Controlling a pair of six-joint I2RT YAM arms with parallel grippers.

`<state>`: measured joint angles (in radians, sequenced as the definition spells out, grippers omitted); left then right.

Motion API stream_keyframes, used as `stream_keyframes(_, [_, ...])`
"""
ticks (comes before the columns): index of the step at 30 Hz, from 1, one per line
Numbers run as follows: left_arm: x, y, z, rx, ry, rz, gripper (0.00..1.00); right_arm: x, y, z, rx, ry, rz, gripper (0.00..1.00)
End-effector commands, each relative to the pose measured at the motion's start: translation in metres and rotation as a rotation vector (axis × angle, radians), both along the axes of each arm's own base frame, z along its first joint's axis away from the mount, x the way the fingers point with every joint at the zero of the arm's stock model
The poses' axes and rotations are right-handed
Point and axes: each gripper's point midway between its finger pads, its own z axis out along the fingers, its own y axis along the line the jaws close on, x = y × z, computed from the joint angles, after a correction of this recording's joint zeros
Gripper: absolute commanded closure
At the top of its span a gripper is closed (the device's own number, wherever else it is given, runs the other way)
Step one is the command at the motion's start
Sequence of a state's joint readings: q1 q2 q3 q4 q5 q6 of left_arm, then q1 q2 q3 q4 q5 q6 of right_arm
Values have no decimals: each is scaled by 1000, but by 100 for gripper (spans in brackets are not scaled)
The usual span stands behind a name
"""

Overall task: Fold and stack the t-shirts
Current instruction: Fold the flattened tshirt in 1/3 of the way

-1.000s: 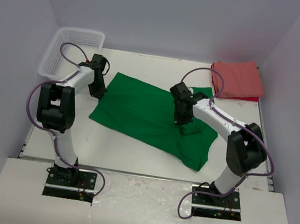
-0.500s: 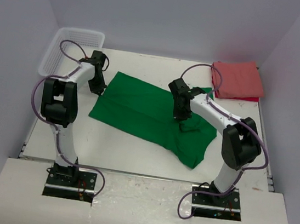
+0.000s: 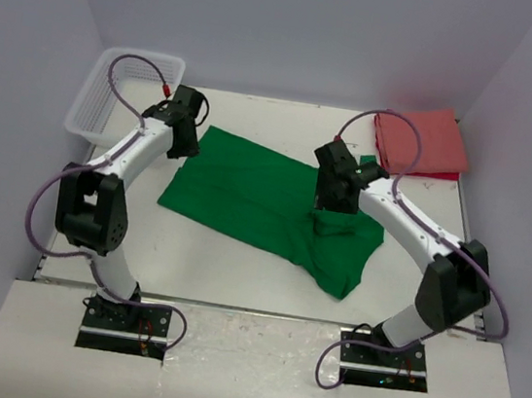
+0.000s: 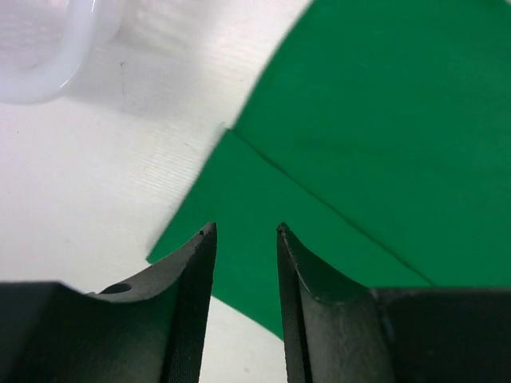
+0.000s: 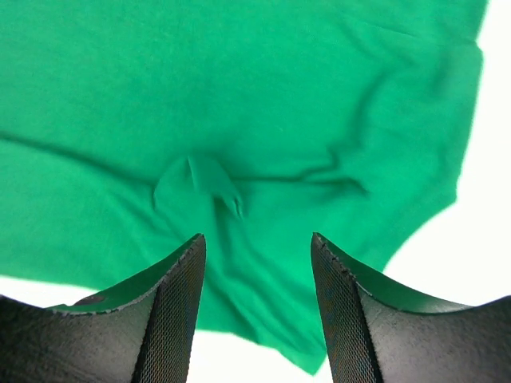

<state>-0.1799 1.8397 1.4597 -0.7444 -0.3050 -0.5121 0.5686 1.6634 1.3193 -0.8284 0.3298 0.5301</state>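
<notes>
Pale lilac walls (image 3: 298, 27) box in a white desk (image 3: 236, 276); the green shirt (image 3: 266, 199) lies flat at its centre, one layer, long axis running from 10 o'clock to 4 o'clock; the red shirt (image 3: 417, 140) sits folded in the 1 o'clock corner, almost touching it; a white basket (image 3: 123, 92) stands at 11 o'clock.

The left end effector (image 3: 188, 148) hangs over the green shirt's 10 o'clock corner, jaws a narrow slot with nothing between them; the right end effector (image 3: 329, 207) hangs over the cloth toward the 3 o'clock side, jaws set wider, also empty; neither touches the shirt as far as I can tell.

The relation that counts, in my judgement, is that each arm sits over its own end of the long axis: the left arm is nearer the 10 o'clock corner, the right nearer the bunched 4 o'clock end, so a fold would need both to pinch an edge.

The top view gives the axis and the spacing, but not the jaws; the left wrist view shows the left end effector (image 4: 243, 231) just above the shirt's edge (image 4: 383, 120), with a seam (image 4: 319, 195) running toward 4 o'clock and the basket's rim (image 4: 48, 72) at 10 o'clock; the right wrist view shows the right end effector (image 5: 255, 239) above a small raised pucker (image 5: 200, 179), also seen from above.
</notes>
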Motion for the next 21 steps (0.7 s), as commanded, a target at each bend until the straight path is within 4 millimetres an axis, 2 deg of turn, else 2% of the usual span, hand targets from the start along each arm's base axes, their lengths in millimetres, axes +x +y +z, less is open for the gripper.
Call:
stream_keyframes(1, [-5, -10, 51, 4, -147, -30, 62, -28, -20, 32, 1, -58, -63, 43])
stream_keyframes(2, [-14, -14, 43, -16, -111, -56, 62, -48, -20, 30, 35, -47, -52, 43])
stream_keyframes(4, [-29, -27, 32, -66, -55, -106, 64, -67, -25, 26, 56, -30, -67, 43])
stream_keyframes(5, [-40, -29, 19, -75, -15, -126, 63, -85, -31, 20, 68, -14, -91, 43])
stream_keyframes(9, [-57, -33, -8, -107, 48, -139, 68, -129, -30, 3, 164, 32, -123, 44])
stream_keyframes(10, [-61, -37, -16, -126, 75, -149, 76, -134, -32, -1, 174, 33, -145, 44])
stream_keyframes(11, [-65, -39, -23, -138, 95, -141, 80, -146, -38, -9, 178, 47, -184, 45])
stream_keyframes(12, [-67, -42, -28, -155, 107, -143, 83, -151, -40, -13, 174, 57, -194, 46])
stream_keyframes(13, [-68, -47, -36, -182, 126, -153, 96, -159, -47, -19, 157, 76, -233, 47])
stream_keyframes(14, [-68, -48, -40, -186, 137, -151, 100, -163, -46, -21, 146, 80, -230, 48])
stream_keyframes(16, [-70, -51, -51, -194, 170, -153, 100, -168, -49, -29, 125, 96, -258, 48])
stream_keyframes(21, [-67, -48, -63, -177, 205, -138, 100, -175, -49, -46, 129, 119, -295, 50])
